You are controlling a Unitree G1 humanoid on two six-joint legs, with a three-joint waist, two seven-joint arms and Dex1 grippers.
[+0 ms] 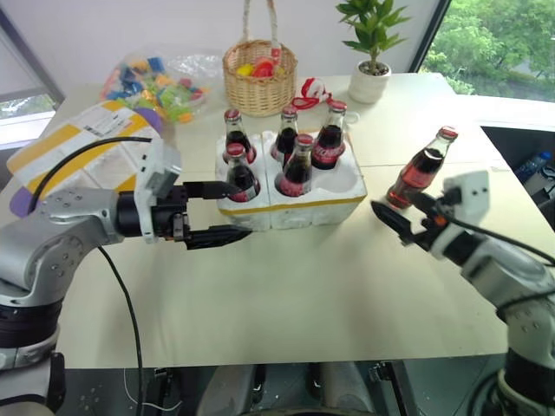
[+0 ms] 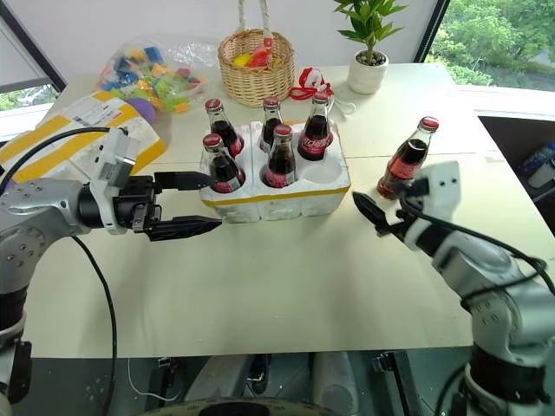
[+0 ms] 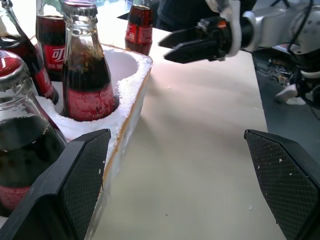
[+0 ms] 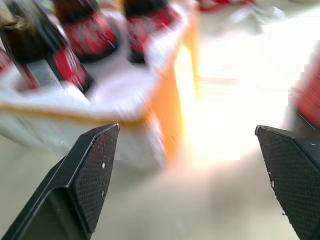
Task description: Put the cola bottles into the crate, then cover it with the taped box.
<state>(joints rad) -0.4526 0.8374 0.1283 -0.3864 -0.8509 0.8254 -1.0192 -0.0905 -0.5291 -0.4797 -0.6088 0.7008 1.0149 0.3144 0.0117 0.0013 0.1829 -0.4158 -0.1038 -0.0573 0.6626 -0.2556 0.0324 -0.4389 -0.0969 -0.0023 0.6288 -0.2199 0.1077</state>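
The left hand (image 1: 214, 212) is held with its two black fingers spread wide and empty, pointing sideways at the left end of the crate (image 1: 334, 206); one finger is seen just beside the near-left bottle (image 1: 240, 173), the other lower, in front of the crate's left corner. Whether the crate is touched cannot be told. Behind this hand, toward the left edge of the desk (image 1: 286, 286), the taped box (image 1: 69, 147) is seen lying flat, its yellow stripes and white label facing up. Further back, near the far left corner, a clear bag of coloured toys (image 1: 160, 82) is seen.

The crate is placed in the middle of the desk, with a yellow tape band along its top front edge. Five cola bottles (image 1: 297, 166) are seen standing upright in its wells; the near-right well (image 1: 342, 178) is seen empty. Behind the crate, a wicker basket (image 1: 259, 78) and a red-and-white item (image 1: 310, 93) are found near the far edge, and a potted plant (image 1: 372, 52) beside them to the right.

To the right of the crate, a sixth cola bottle (image 1: 422, 169) is seen on the desk, standing upright. The right hand (image 1: 395, 221) is seen just in front of it, fingers parted and holding nothing, close to the bottle's base.
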